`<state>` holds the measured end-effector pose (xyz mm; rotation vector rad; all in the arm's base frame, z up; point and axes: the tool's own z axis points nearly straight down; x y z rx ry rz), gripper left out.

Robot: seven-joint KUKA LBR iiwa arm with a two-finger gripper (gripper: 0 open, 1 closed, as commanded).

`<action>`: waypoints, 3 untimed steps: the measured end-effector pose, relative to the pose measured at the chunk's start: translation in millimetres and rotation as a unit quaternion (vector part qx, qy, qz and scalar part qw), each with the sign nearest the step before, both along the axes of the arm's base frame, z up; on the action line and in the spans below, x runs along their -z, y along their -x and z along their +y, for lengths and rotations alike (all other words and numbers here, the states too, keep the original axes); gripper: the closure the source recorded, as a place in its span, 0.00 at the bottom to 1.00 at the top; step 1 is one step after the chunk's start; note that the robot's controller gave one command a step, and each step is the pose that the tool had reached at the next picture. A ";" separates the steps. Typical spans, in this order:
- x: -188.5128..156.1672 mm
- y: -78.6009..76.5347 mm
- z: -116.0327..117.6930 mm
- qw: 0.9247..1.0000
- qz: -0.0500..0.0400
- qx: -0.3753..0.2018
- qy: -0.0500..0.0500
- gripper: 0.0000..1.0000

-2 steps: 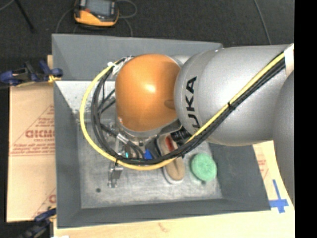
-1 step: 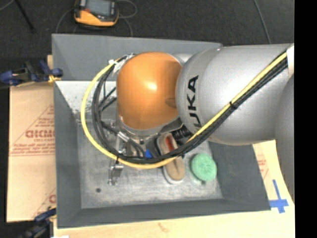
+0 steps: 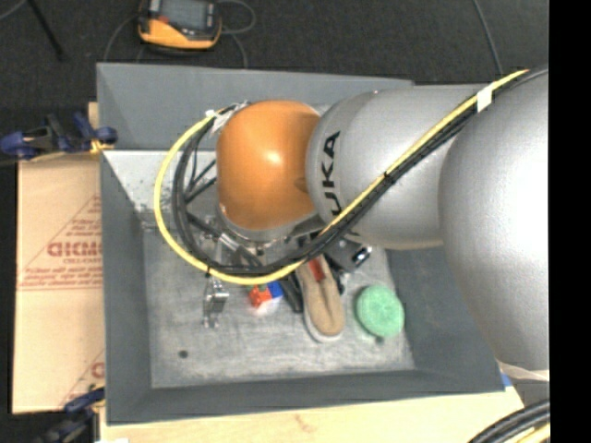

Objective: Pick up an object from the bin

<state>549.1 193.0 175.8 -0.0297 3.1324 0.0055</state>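
Your KUKA-lettered silver arm (image 3: 416, 173) over the grey metal bin (image 3: 277, 381).
Gripper (image 3: 214, 305) sits left of the round green ball (image 3: 379, 310), past a tan oval brush (image 3: 323, 309); its state you cannot tell.

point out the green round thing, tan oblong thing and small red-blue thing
green round thing (image 3: 379, 310): camera view, top middle
tan oblong thing (image 3: 324, 308): camera view, lower half
small red-blue thing (image 3: 266, 295): camera view, visible part

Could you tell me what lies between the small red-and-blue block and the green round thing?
In the camera view, a tan oblong thing lies between the red-and-blue block and the green round thing.
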 end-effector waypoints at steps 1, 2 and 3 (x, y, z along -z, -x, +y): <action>20.1 -71.6 -41.3 0.997 0.002 -0.073 0.002 0.00; 16.8 -33.8 -89.3 0.996 0.003 0.090 0.001 0.00; 43.7 -31.9 -102.1 1.000 0.003 0.025 0.002 0.00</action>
